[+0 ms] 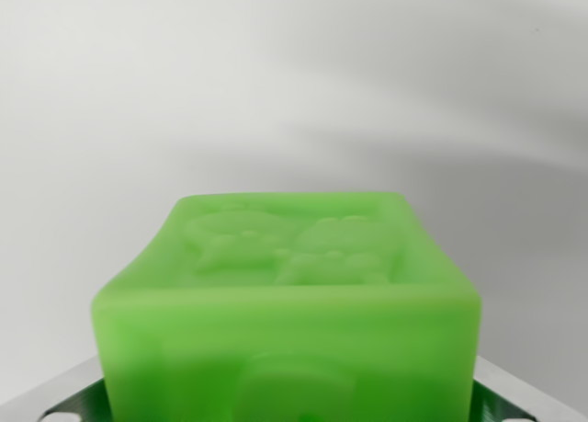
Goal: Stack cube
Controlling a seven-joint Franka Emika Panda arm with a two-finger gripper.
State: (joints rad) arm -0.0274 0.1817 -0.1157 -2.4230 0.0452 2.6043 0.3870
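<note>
A green cube point(287, 312) fills the lower middle of the wrist view, very close to the lens and soft in focus. It sits square to the camera: one face looks straight toward the lens, and the upper face tilts away toward the top of the picture, its far edge narrower than its near edge. No side looks longer than another, so no long axis can be told. The upper face carries a raised relief inside a shallow frame, with two rounded figure-like shapes side by side; their details are too blurred to name. The near face shows the top of another embossed outline, cut off by the lower edge of the picture, so the bottom of the cube is out of view.

At both lower corners, grey metal parts of the hand point(294, 413) flank the cube, with small green patches against them, on the wrist view's left and right. They lie just beside the cube's sides, and the fingertips themselves are hidden behind it or cropped; whether the hand grips the cube or merely straddles it cannot be told.

Behind the cube lies a pale, plain surface point(276, 82) crossed by soft grey shadow bands, darker toward the wrist view's right. Whether the cube rests on it is not visible.
</note>
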